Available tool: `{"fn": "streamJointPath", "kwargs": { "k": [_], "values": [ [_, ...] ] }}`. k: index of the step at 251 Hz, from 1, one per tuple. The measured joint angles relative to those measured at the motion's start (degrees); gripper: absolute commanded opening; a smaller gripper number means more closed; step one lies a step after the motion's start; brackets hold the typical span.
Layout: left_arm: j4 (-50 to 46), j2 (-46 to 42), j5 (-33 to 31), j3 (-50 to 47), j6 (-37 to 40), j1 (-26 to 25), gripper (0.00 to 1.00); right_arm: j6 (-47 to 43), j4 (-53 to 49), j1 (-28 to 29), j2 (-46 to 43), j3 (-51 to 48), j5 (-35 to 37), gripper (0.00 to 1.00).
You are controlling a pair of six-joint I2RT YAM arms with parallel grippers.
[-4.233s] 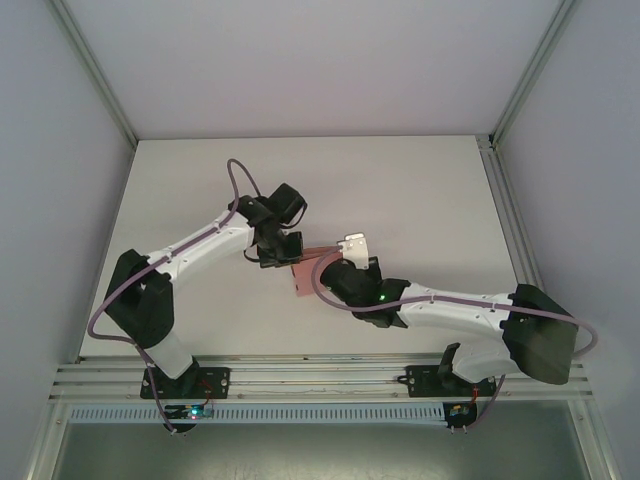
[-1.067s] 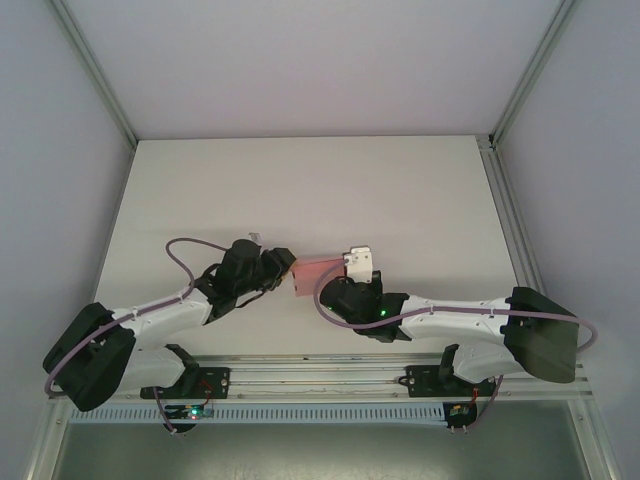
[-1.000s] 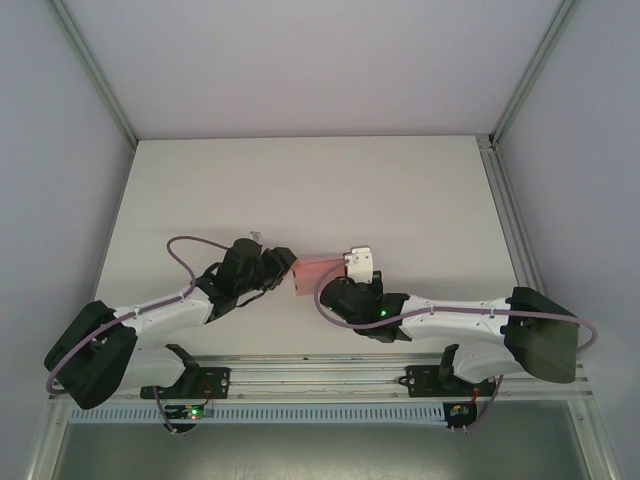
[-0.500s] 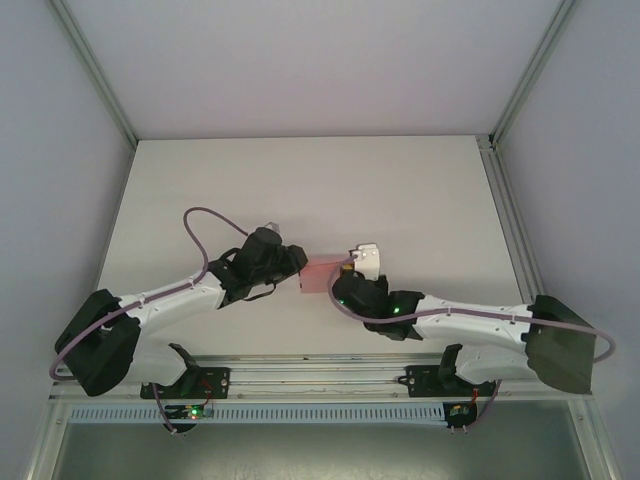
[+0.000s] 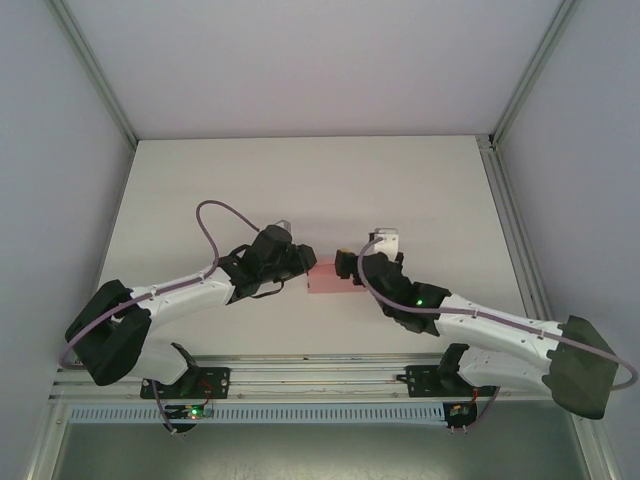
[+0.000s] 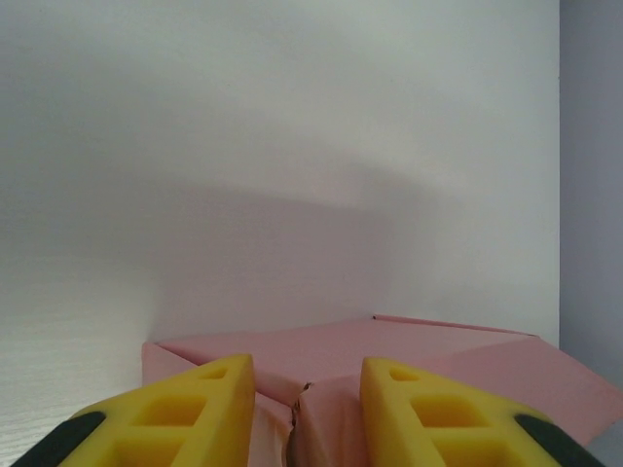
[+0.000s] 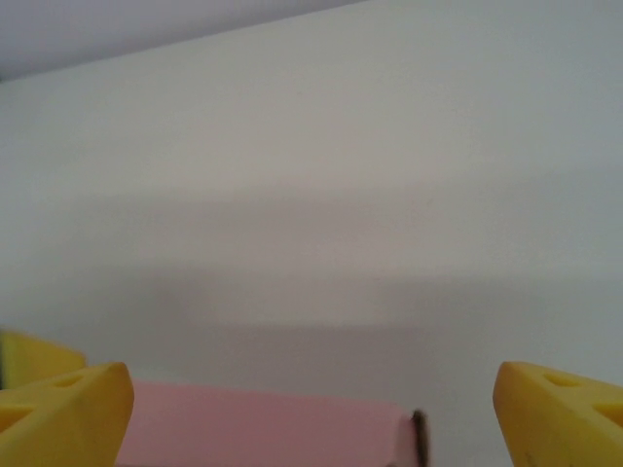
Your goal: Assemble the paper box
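Observation:
The paper box (image 5: 331, 279) is a small pink rectangular box lying on the white table between the two arms. My left gripper (image 5: 303, 265) is at its left end. In the left wrist view the yellow fingers (image 6: 209, 404) stand either side of a creased corner of the paper box (image 6: 389, 345), so my left gripper (image 6: 307, 365) is part open. My right gripper (image 5: 347, 265) is at the box's right end. In the right wrist view my right gripper (image 7: 311, 375) stands wide open, its fingers (image 7: 68, 409) far apart, with the top of the paper box (image 7: 263, 433) low between them, untouched.
The white table (image 5: 400, 190) stretches back to grey walls with metal corner rails (image 5: 505, 110). A metal rail (image 5: 320, 378) runs along the near edge by the arm bases.
My right gripper has opened wide and let go of the box, its arm swinging right. The left arm has pushed rightward, and the box has shifted slightly right.

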Motion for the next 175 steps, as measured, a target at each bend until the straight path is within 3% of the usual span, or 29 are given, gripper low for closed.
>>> {"fn": "streamJointPath", "kwargs": {
  "k": [23, 55, 153, 175],
  "values": [
    [-0.1, -0.1, -0.2, 0.0, 0.5, 0.0, 0.35, 2.1, 0.0, -4.3, -1.2, -0.4, -3.2, 0.77],
    [-0.3, -0.1, -0.4, 0.1, 0.9, 0.0, 0.35, 4.7, -0.2, -7.5, -1.6, -1.0, -7.3, 0.67],
    [-1.1, 1.2, 0.4, 1.1, 2.5, -0.4, 0.35, 13.9, 3.6, -8.3, -3.7, -9.5, -13.7, 0.4],
    [-0.3, 1.4, 0.8, 0.8, 2.6, -0.4, 0.28, 15.4, 5.2, -8.4, -4.8, -11.0, -14.2, 0.32]
  ]
}}
